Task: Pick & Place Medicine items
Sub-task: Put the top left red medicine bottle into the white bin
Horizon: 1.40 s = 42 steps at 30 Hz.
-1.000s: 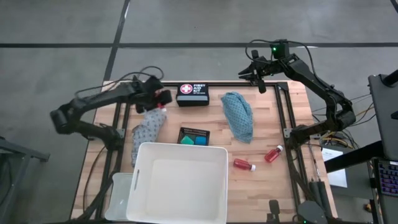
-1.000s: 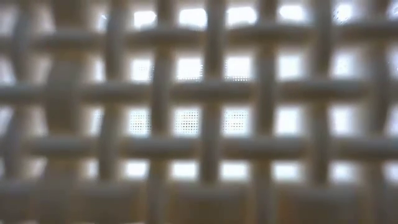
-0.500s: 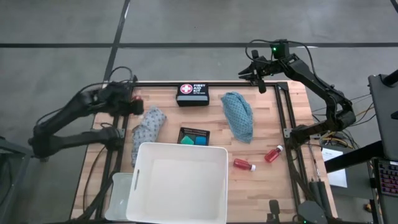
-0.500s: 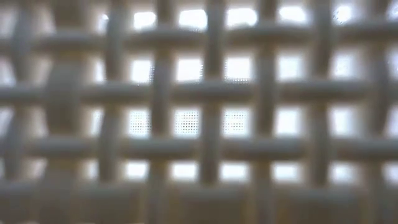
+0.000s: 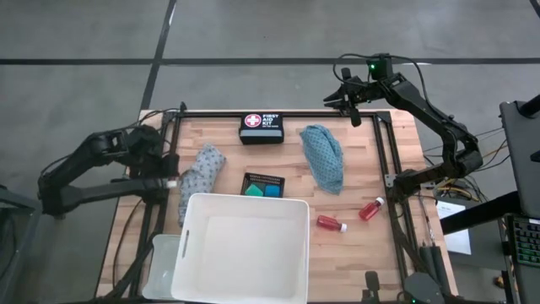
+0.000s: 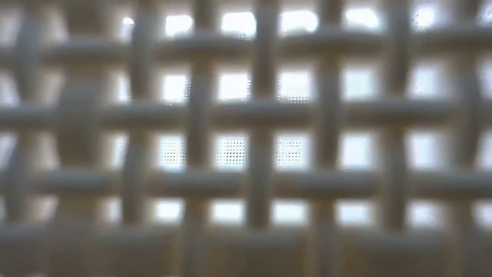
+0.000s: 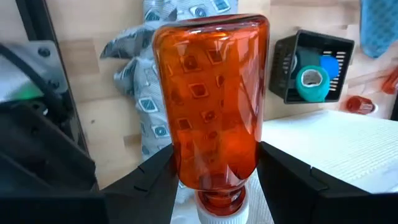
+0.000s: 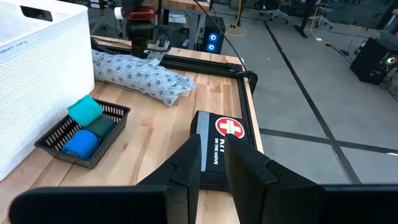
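Note:
My left gripper point(image 5: 163, 160) hangs over the table's left edge, shut on a red bottle point(image 7: 211, 93) with a white cap point(image 7: 217, 214). Two more red bottles point(image 5: 331, 223) point(image 5: 371, 209) lie on the wood at the right. A grey patterned cloth point(image 5: 201, 173) and a teal cloth point(image 5: 323, 158) lie bunched up. Blue and green rolls point(image 7: 314, 78) sit in a black mesh tray point(image 5: 264, 184). My right gripper point(image 5: 350, 101) is held slightly open above the far edge, touching nothing. My left gripper pinches the red bottle between its two fingers point(image 7: 155, 180), on the sides of the body near the neck point(image 7: 186, 168). The bottle lies across the fingers, base toward the wrist camera and cap pointing away. The fingers slant downward, and the bottle is lifted clear of the table.
A big white tub point(image 5: 245, 249) takes up the near middle of the table, and its lattice wall point(image 6: 246, 138) blocks the low view. A black first aid kit point(image 5: 261, 128) lies at the far edge. Black frame rails point(image 5: 384, 143) run along the table's sides.
My left gripper has carried the red bottle from above the grey cloth's far end toward the table's left edge and a little toward the near side, rising and tipping further downward. It has stayed shut on the bottle.

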{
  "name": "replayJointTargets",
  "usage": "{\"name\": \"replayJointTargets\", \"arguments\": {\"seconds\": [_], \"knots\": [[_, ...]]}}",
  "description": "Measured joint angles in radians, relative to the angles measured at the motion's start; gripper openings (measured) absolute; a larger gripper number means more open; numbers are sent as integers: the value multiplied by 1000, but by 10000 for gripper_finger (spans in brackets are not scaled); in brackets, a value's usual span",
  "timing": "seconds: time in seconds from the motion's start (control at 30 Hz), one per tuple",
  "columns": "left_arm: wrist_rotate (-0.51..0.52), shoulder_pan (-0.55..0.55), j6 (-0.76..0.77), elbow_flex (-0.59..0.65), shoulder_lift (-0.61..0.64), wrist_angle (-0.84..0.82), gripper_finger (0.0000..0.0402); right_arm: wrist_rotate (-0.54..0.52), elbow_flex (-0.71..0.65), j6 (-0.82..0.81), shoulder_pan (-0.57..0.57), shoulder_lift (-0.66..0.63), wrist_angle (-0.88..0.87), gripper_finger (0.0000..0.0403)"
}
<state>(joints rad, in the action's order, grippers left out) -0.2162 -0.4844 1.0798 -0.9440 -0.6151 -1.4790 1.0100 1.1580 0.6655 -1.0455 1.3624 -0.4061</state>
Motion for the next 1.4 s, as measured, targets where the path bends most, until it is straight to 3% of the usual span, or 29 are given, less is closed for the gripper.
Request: {"name": "replayJointTargets", "arguments": {"seconds": [0.27,0.53,0.73,1.13,1.4], "knots": [[-19,30,77,-8,3,2,198,0,0,0,0,0,0,68],[70,31,133,-4,-1,56,198,0,0,0,0,0,0,68],[41,32,120,0,-6,55,198,0,0,0,0,0,0,68],[-88,42,-217,0,1,-27,198,0,0,0,0,0,0,68],[-159,62,-249,1,58,-45,198,0,0,0,0,0,0,68]]}}
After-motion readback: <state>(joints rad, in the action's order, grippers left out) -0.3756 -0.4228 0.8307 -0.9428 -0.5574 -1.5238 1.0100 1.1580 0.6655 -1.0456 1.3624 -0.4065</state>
